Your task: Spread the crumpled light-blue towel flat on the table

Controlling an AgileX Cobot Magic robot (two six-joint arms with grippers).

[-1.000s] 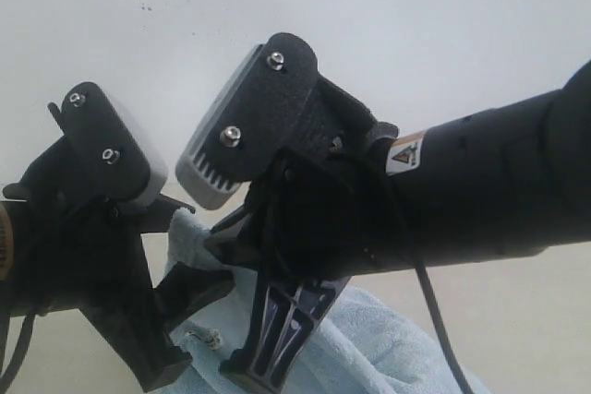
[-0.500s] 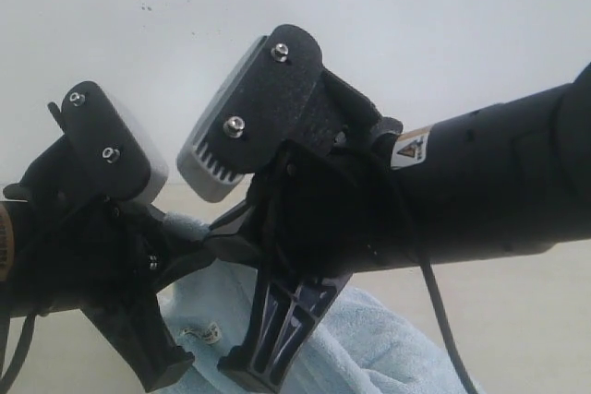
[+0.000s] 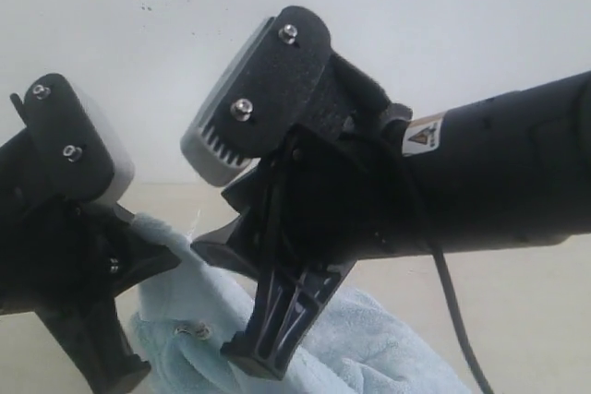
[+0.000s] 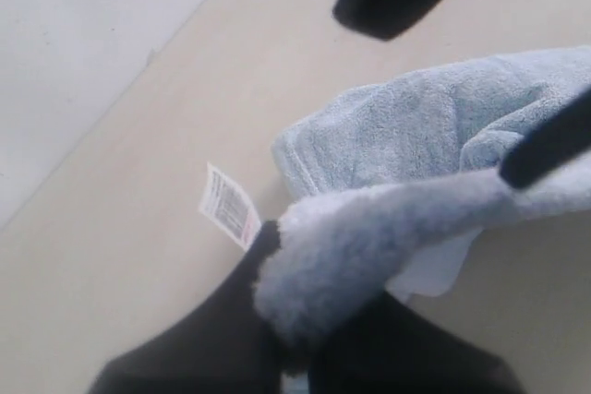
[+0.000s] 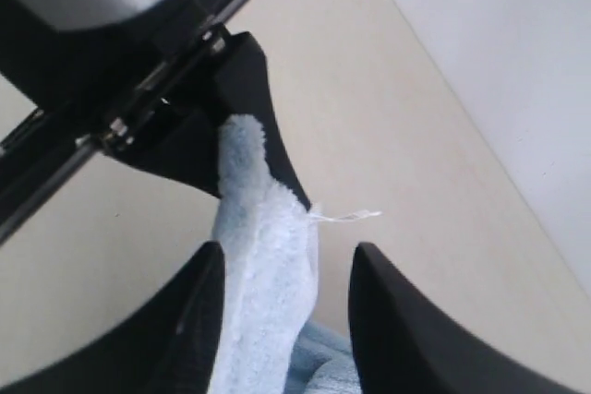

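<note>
The light-blue towel lies bunched on the cream table, with one corner pulled up into a taut strip. My left gripper is shut on that raised corner; in the left wrist view its jaws pinch a fluffy fold, and a white care label hangs beside it. My right gripper is open, its fingers clear of the raised strip of towel, which passes beyond their tips. In the exterior view the right gripper hangs just right of the left one.
A white wall meets the table's far edge. Bare tabletop shows beside the towel heap. The two arms stand very close together and fill most of the exterior view.
My left gripper has moved left and up with the towel corner, drawing the strip tighter. The right arm has risen slightly and has opened beside the strip.
</note>
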